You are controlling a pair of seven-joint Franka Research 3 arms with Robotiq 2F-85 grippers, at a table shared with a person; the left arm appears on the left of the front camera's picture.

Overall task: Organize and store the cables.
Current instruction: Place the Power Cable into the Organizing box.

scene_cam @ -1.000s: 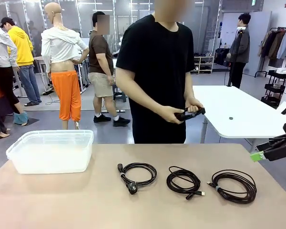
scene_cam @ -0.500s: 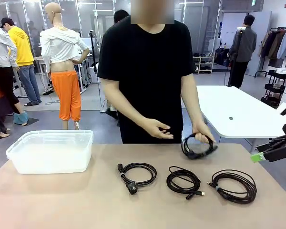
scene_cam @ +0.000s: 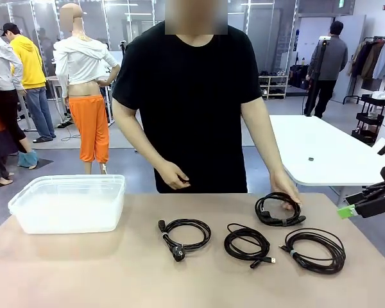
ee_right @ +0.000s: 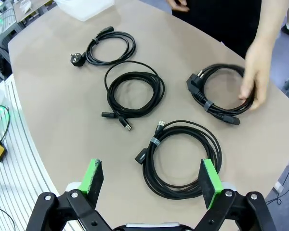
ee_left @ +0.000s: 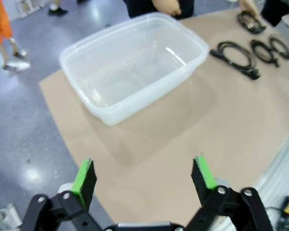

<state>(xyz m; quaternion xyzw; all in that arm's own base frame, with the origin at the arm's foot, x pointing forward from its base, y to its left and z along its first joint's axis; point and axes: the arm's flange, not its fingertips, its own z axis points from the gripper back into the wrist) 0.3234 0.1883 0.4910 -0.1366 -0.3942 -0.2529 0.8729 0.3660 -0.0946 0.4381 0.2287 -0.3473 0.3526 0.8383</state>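
BENCH-TOP SORTING: A person [scene_cam: 192, 96] at the far side of the bench [scene_cam: 115, 273] leans in with one arm stretched down. The hand [scene_cam: 286, 194] rests its fingers on the far rim of a coiled black cable [scene_cam: 279, 210], which lies flat well to the robot's right of the clear plastic bin [scene_cam: 67, 204]. The other hand [scene_cam: 173, 174] hangs loosely curled above the bench's far edge, nearer the bin.

Three more cables lie in a row running away from the bin, on the robot's side of the touched coil. A plug-ended coil [scene_cam: 186, 233] is closest to the bin, a second coil [scene_cam: 247, 242] comes next, and the widest coil [scene_cam: 314, 249] is farthest.

The right end effector [ee_right: 151, 177] hovers over that widest coil with its green-padded fingers spread wide and nothing between them. In the front view it sits at the bench's end far from the bin, and its arm is cut off by the frame.

The left end effector [ee_left: 144, 171], fingers likewise spread and empty, hangs above the bench on the near side of the bin. From its wrist camera the cables beyond the bin are small and blurred.

Grey straps bind the touched coil and the widest one. Ties on the other two are hard to make out.
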